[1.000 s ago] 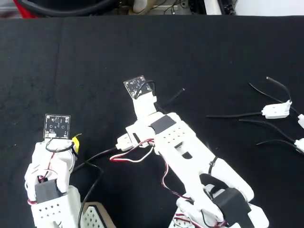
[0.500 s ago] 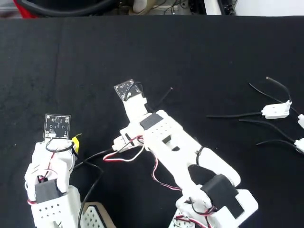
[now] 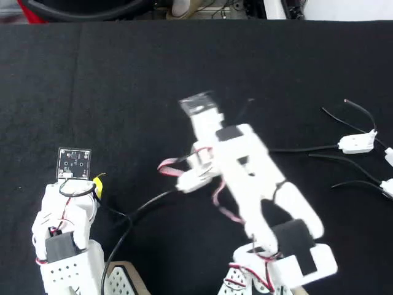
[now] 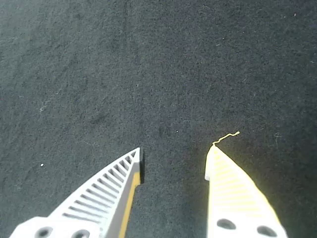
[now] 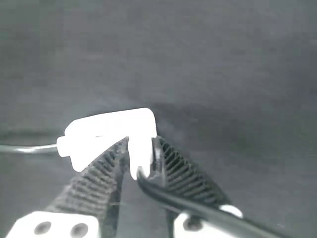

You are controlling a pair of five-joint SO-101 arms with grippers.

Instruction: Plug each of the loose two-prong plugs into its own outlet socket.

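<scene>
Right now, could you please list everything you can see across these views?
white plug: one, white, gripped in the right end effector.
white connectors: three, white, at the table's right side, two cut off by the picture's edge.
black cables: several, black, trailing from those connectors.
table cloth: one, black, covering the table.
left end effector: one, white and yellow, open above bare cloth.
right end effector: one, grey, shut on the white plug.

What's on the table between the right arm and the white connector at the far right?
In the high view, a thin black cable lies on the black cloth between the right arm and the white connector.
</scene>
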